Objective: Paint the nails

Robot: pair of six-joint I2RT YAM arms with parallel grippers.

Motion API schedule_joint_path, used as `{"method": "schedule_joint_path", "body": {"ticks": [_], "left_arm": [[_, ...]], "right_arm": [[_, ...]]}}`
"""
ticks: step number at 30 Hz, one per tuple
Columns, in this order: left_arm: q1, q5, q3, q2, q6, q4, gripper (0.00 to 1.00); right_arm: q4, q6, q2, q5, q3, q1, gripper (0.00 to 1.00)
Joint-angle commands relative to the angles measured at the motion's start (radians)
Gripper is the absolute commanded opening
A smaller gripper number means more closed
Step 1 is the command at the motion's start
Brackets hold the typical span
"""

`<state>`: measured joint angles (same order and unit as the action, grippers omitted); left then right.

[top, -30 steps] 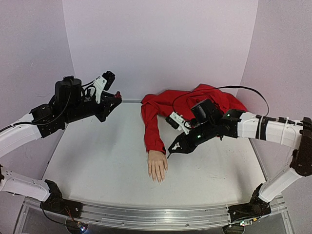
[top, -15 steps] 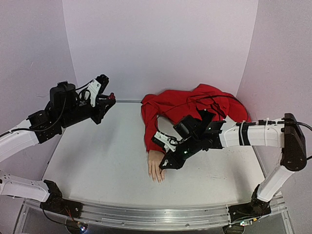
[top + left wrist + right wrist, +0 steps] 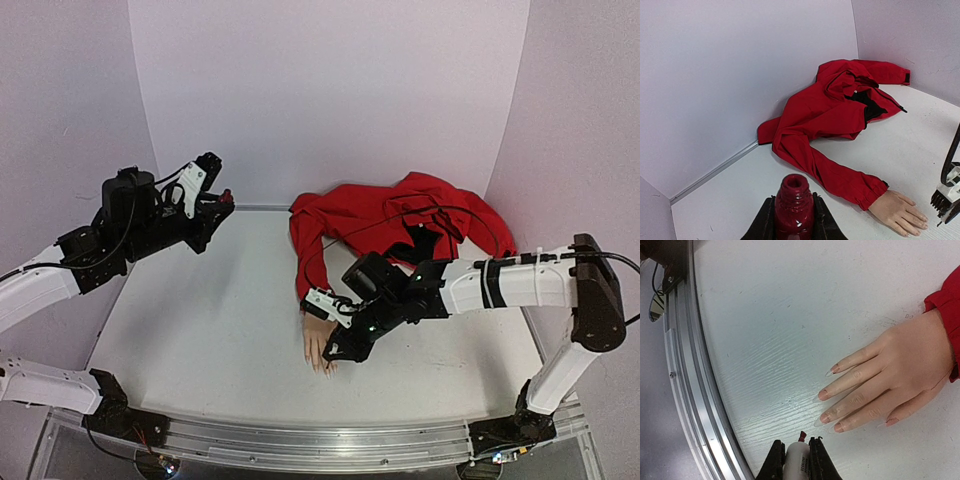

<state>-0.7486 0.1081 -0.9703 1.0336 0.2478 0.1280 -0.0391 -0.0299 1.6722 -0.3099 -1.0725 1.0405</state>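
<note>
A pale mannequin hand (image 3: 319,340) lies palm down on the table, coming out of a red sleeve (image 3: 315,272). Its nails (image 3: 823,395) are natural pink with long clear tips. My right gripper (image 3: 336,352) hangs just over the fingertips, shut on a white cap (image 3: 798,463). The cap's dark-red brush tip (image 3: 802,436) sits a short gap from the nearest nail (image 3: 839,427). My left gripper (image 3: 222,200) is raised at the far left, shut on an uncapped dark-red polish bottle (image 3: 794,202).
The red jacket (image 3: 400,215) is bunched against the back wall, with a black cable (image 3: 440,212) looping over it. An aluminium rail (image 3: 690,390) runs along the table's near edge, close to the right gripper. Walls enclose the table on three sides.
My right gripper has swung left and down, from beside the sleeve cuff to the hand's fingertips. The left arm shifted slightly left early on, then stayed still.
</note>
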Motion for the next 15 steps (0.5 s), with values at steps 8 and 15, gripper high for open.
{"method": "schedule_joint_path", "body": {"ticks": [8,15], "left_arm": [[0.009,0.014,-0.005,-0.015,0.019,-0.080,0.00],[0.009,0.008,-0.001,-0.021,0.017,-0.080,0.00]], "right_arm": [[-0.022,0.000,0.041,0.061,-0.006,0.010,0.00],[-0.003,0.001,0.067,0.069,-0.006,0.020,0.00]]}}
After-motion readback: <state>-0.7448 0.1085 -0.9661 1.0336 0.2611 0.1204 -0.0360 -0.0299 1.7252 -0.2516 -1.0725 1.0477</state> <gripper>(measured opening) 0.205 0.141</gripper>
